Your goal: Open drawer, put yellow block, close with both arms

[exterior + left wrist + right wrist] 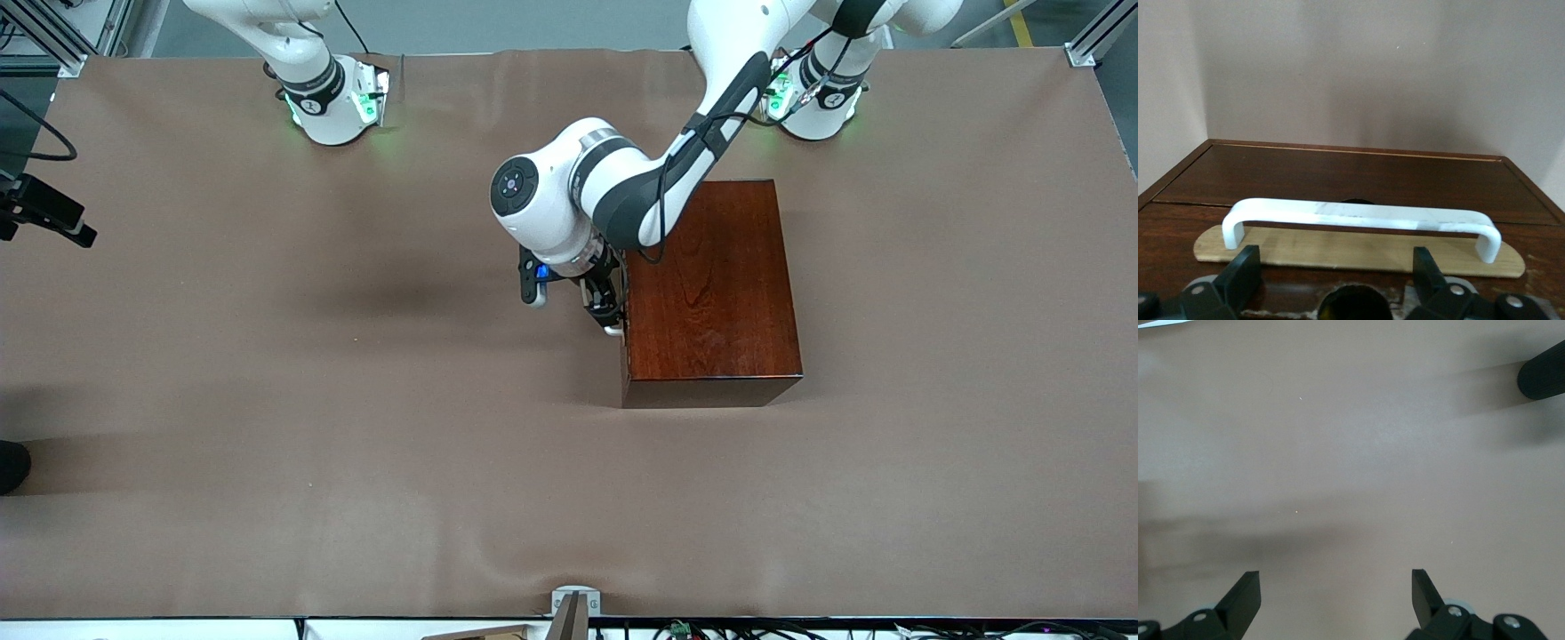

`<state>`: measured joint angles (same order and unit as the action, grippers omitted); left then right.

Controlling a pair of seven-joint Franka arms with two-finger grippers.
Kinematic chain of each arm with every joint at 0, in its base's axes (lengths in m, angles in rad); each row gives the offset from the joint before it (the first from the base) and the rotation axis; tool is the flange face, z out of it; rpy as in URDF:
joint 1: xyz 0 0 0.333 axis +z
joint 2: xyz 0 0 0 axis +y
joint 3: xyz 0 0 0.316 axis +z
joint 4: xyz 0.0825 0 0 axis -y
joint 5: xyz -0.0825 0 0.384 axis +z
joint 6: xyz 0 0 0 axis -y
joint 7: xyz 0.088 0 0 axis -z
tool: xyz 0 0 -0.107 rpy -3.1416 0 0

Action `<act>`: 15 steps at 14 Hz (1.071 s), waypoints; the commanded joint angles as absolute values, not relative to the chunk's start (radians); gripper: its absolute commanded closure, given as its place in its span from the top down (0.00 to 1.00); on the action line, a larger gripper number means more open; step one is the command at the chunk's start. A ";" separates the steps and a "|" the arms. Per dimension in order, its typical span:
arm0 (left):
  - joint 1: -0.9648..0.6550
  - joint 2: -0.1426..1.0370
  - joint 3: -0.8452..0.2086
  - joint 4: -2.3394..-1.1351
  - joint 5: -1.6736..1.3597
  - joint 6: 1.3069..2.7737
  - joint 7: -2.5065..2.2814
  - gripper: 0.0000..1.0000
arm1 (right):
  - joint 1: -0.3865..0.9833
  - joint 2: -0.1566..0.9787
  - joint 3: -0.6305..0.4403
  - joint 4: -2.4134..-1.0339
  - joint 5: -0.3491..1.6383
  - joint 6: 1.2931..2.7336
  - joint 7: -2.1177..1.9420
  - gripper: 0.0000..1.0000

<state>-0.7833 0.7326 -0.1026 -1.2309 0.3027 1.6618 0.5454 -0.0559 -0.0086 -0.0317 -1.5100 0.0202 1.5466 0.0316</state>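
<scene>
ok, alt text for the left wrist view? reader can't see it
The left hand, fingers open, faces a white U-shaped handle on the dark wood front of a closed drawer. The handle sits on a pale oval backing plate, ahead of the fingertips and not yet gripped. Brown table fills the background.

the drawer (623, 338) is seen shut, flush in the mahogany box (711, 284). its front is faced by the left gripper (606, 311), fingers spread, with the white handle (1358, 217) just ahead of the fingertips (1245, 267) and a slim gap left between handle and front. the air over the box's edge is taken up by the left arm's wrist. bare brown table (311, 400) lies under the right gripper (1336, 587), whose fingers are parted.
</scene>
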 commanded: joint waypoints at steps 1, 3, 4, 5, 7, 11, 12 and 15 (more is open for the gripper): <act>-0.804 0.710 -0.110 -1.247 0.301 1.773 0.444 1.00 | -0.064 -0.005 -0.025 -1.494 0.023 1.539 0.032 1.00; -0.796 0.663 -0.114 -1.247 0.299 1.809 0.297 1.00 | -0.061 -0.005 -0.023 -1.496 0.023 1.532 0.032 1.00; -0.796 0.619 -0.109 -1.249 0.295 1.807 0.214 1.00 | -0.061 -0.005 -0.023 -1.496 0.023 1.532 0.032 1.00; -0.790 0.582 -0.106 -1.250 0.276 1.806 0.119 1.00 | -0.061 -0.005 -0.021 -1.494 0.025 1.529 0.032 1.00; -0.757 0.490 -0.095 -1.253 0.226 1.764 -0.048 1.00 | -0.057 -0.006 -0.021 -1.494 0.026 1.531 0.034 1.00; -0.637 0.347 -0.095 -1.255 0.222 1.559 -0.429 1.00 | -0.051 -0.006 -0.023 -1.496 0.026 1.522 0.034 1.00; -0.591 0.321 -0.095 -1.255 0.219 1.536 -0.437 1.00 | -0.054 -0.006 -0.025 -1.496 0.026 1.522 0.034 1.00; -0.418 0.256 -0.100 -1.256 0.129 1.496 -0.434 1.00 | -0.051 -0.006 -0.025 -1.497 0.026 1.519 0.032 1.00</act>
